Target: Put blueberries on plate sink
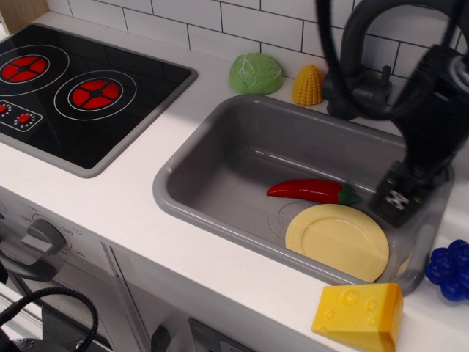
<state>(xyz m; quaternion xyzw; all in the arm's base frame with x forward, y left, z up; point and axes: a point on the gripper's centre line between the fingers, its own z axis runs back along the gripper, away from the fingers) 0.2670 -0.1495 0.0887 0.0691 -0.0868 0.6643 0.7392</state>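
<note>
single view, observation.image: we saw the blueberries (449, 269) on the white counter (132, 205) at the far right edge of frame, just outside the sink (220, 158) rim, partly cut off. the plate (336, 240) lay flat in the sink's near right corner, bare on top. a red chili pepper (311, 191) with a green stem lay just behind the plate, tip toward the left. the cheese wedge (358, 316) sat on the counter in front of the sink, near the blueberries but apart from them. the gripper (400, 196) was blurred over the sink's right side, above the rim, between plate and berries; we couldn't tell how the fingers stood, and nothing was visibly held. behind the sink: green cabbage (254, 73), yellow corn (308, 85), black faucet (359, 66). stovetop (73, 92) at left.
</note>
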